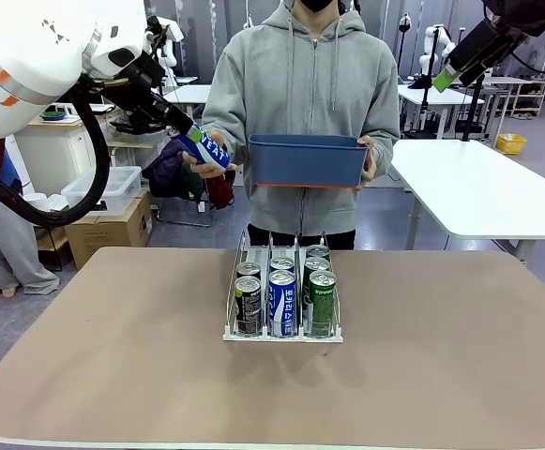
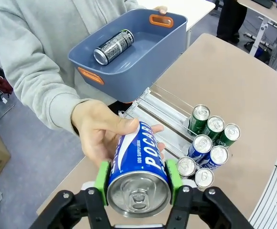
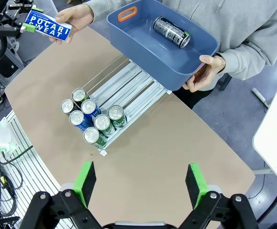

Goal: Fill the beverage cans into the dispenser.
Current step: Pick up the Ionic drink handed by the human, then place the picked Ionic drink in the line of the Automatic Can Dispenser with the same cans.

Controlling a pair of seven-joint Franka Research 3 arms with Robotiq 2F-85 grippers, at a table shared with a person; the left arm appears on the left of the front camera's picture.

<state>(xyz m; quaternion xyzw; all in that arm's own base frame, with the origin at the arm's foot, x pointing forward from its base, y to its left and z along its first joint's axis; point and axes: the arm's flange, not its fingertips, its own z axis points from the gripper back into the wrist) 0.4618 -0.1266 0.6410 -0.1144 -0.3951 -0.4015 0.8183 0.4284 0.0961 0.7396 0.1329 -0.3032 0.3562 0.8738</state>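
**Handover of a can at the far edge.** Green pads point(image 2: 102, 177) of the left gripper point(image 2: 138, 181) are being pressed against both sides of a blue-and-white can point(image 2: 140, 157), which is thus being grasped. Its far end is also being cradled by the person's hand point(image 2: 97, 131), so a handover is judged to be under way. The can is being held in the air beyond the far edge of the table point(image 1: 113, 375), left of the bin point(image 2: 133, 76). The bin is being carried in the person's other hand point(image 3: 206, 71), and one black can point(image 2: 113, 46) is lying in it. The dispenser point(image 2: 159, 107) is standing mid-table, nearer the far edge. Seven cans point(image 3: 89, 107) are being kept at its near end: two black in the left lane, two blue in the middle, three green on the right. The right gripper point(image 3: 140, 179) is being held high, fingers spread wide, grasping nothing. Seven are loaded; the grasped can and the black can are judged to be outstanding.
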